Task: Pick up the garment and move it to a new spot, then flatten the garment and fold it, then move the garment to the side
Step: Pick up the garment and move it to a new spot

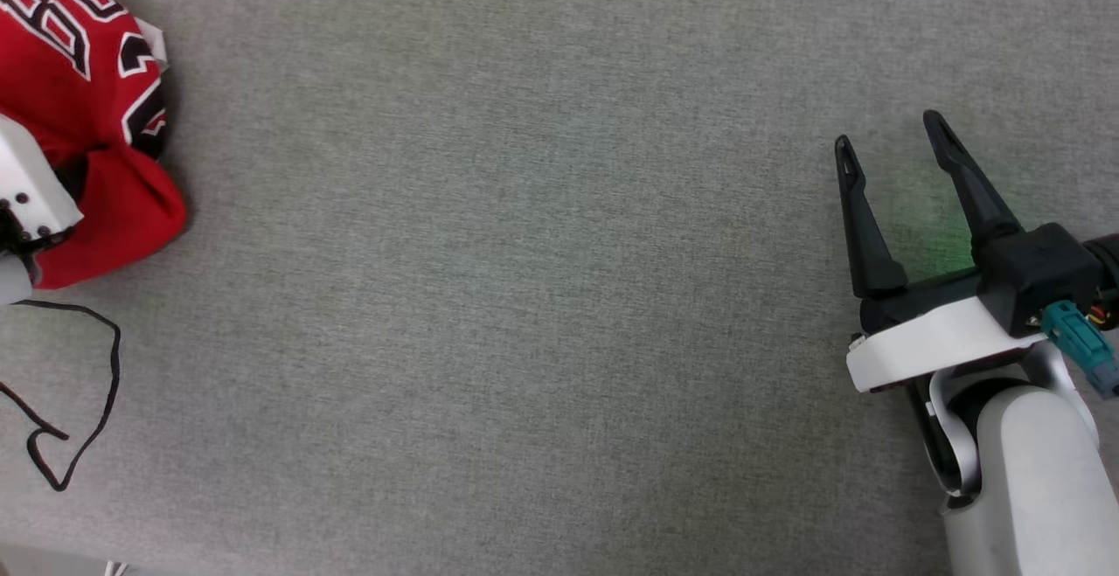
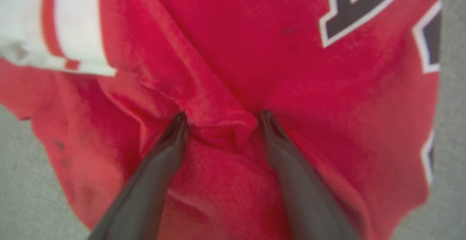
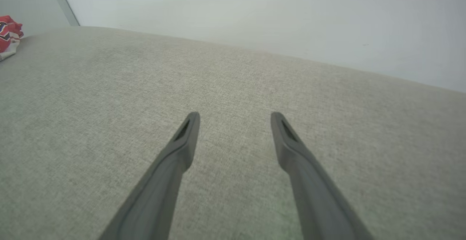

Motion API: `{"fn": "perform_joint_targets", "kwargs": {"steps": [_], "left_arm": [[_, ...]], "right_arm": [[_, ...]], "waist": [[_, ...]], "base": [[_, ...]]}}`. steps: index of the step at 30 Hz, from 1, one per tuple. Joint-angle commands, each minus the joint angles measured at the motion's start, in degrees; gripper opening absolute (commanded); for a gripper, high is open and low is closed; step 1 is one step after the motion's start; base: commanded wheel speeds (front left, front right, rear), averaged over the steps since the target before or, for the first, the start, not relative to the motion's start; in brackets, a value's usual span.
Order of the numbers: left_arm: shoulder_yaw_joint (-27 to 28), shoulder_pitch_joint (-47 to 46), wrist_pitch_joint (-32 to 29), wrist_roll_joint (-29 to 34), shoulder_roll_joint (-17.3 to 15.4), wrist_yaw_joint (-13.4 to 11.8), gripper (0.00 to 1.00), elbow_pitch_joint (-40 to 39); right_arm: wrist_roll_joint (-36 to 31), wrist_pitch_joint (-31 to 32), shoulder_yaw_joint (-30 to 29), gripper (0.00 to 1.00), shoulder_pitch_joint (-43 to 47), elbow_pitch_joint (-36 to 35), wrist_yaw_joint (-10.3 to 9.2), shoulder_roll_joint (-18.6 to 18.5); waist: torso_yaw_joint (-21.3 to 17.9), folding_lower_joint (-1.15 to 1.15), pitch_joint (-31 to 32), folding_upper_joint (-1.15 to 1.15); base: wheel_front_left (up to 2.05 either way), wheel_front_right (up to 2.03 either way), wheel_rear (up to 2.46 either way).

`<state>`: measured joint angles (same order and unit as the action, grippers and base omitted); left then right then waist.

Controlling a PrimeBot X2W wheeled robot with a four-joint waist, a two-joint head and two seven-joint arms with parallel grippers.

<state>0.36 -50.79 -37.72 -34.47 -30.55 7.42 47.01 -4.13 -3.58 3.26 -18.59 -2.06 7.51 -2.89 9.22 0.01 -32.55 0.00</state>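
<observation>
The garment (image 1: 87,104) is a red jersey with black white-outlined lettering, lying crumpled at the far left of the grey surface. In the left wrist view the garment (image 2: 291,69) shows up close, a white striped sleeve (image 2: 65,25) at the top left. My left gripper (image 2: 222,118) stands open, its fingertips pressed into the cloth on either side of a raised red fold. Only the left arm's white wrist housing (image 1: 26,191) appears in the head view, over the garment. My right gripper (image 1: 887,139) is open above bare surface at the right, nothing between its fingers (image 3: 185,138). The garment (image 3: 9,36) sits far off in the right wrist view.
A grey fabric surface (image 1: 524,296) spreads between the garment and the right arm. A thin black cable (image 1: 87,401) loops on it at the lower left. A pale wall (image 3: 255,14) rises behind the surface's far edge.
</observation>
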Motion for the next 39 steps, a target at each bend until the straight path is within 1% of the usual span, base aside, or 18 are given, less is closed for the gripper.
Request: {"fn": "perform_joint_targets", "kwargs": {"steps": [1,2,3,4,7,9,11,14,16,17,18,23,27,30,34,39], "left_arm": [[-0.6,2.8,-1.8,0.0,1.4,-1.3,1.0,3.8],[-0.2,3.0,-1.7,-0.2,1.6,-2.2,0.67,4.7],[-0.1,3.2,-1.6,-0.4,2.0,-2.7,0.42,5.3],[-0.1,3.3,-1.1,-0.5,2.4,-2.9,0.0,5.5],[-0.1,3.1,0.7,0.0,2.6,-3.5,0.0,5.3],[-0.2,2.3,3.2,0.5,2.4,-3.8,0.0,4.9],[-0.4,1.6,6.7,1.6,1.5,-4.1,0.0,4.1],[-1.0,0.6,12.8,3.8,0.4,-4.9,0.0,2.4],[-1.4,-0.1,16.9,5.0,0.4,-5.5,0.0,1.7],[-2.0,-1.0,23.4,6.7,0.5,-5.9,0.0,0.5],[-1.7,-1.3,25.8,6.5,1.1,-5.8,0.0,0.0],[-3.6,-3.0,33.5,9.0,1.5,-5.2,0.0,-1.6],[-5.5,-3.6,37.9,10.3,3.6,-4.8,0.0,-3.0],[-6.7,-3.6,39.9,10.5,5.5,-4.0,0.0,-4.9],[-9.4,-1.3,40.8,10.6,9.3,-3.2,0.0,-7.9],[-12.4,3.8,40.2,9.4,14.1,-2.4,0.0,-11.3]], "right_arm": [[-0.5,-0.3,0.0,1.0,-0.8,-0.2,-0.04,0.0],[-0.6,-0.4,-0.1,1.0,-0.9,-0.3,-0.04,0.0],[-0.7,-0.4,-0.2,1.0,-0.8,-0.4,-0.04,0.0],[-0.7,-0.3,-0.4,1.0,-0.7,-0.3,-0.04,0.0],[-0.9,-0.4,-0.6,1.0,-0.5,0.0,-0.04,0.0],[-0.7,-0.5,-0.6,1.0,0.0,0.3,-0.04,0.0],[-0.4,-0.6,-0.7,1.0,0.7,0.7,-0.04,0.0],[0.3,-0.8,-1.0,1.0,1.8,1.5,-0.04,0.0],[0.6,-1.0,-1.3,1.0,2.7,1.8,-0.04,0.0],[1.6,-1.3,-1.8,1.0,4.1,2.5,-0.04,0.0],[2.0,-1.5,-2.0,1.0,4.6,2.7,-0.04,0.0],[3.4,-1.6,-2.8,1.0,7.5,3.4,-0.04,0.0],[4.7,-1.9,-3.7,1.0,9.8,3.8,-0.04,0.0],[5.6,-2.0,-4.5,1.0,11.3,3.8,-0.04,0.0],[6.4,-1.7,-5.2,1.0,13.1,3.7,-0.04,0.0],[6.9,-1.3,-5.1,1.0,15.3,3.8,-0.04,0.0]], "waist": [[-0.7,-0.01,-0.5,0.0],[-0.8,-0.01,-0.3,0.0],[-0.8,-0.01,-0.1,0.0],[-0.7,-0.01,0.2,0.0],[-0.5,-0.01,1.0,0.0],[-0.3,-0.01,2.2,0.0],[0.0,-0.01,3.8,0.0],[0.6,-0.01,6.9,0.0],[0.9,-0.01,9.2,0.0],[1.4,-0.01,12.8,0.0],[1.5,-0.01,14.1,0.0],[1.7,-0.01,19.6,0.0],[0.7,-0.01,23.8,0.0],[-0.7,-0.01,26.1,0.0],[-3.4,-0.01,28.7,0.0],[-8.1,-0.01,31.8,0.0]], "base": [[0.0,0.0,0.0],[0.0,0.0,0.0],[0.0,0.0,0.0],[0.0,0.0,0.0],[0.0,0.0,0.0],[0.0,0.0,0.0],[0.0,0.0,0.0],[0.0,0.0,0.0],[0.0,0.0,0.0],[0.0,0.0,0.0],[0.0,0.0,0.0],[0.0,0.0,0.0],[0.0,0.0,0.0],[0.0,0.0,0.0],[0.0,0.0,0.0],[0.0,0.0,0.0]]}}
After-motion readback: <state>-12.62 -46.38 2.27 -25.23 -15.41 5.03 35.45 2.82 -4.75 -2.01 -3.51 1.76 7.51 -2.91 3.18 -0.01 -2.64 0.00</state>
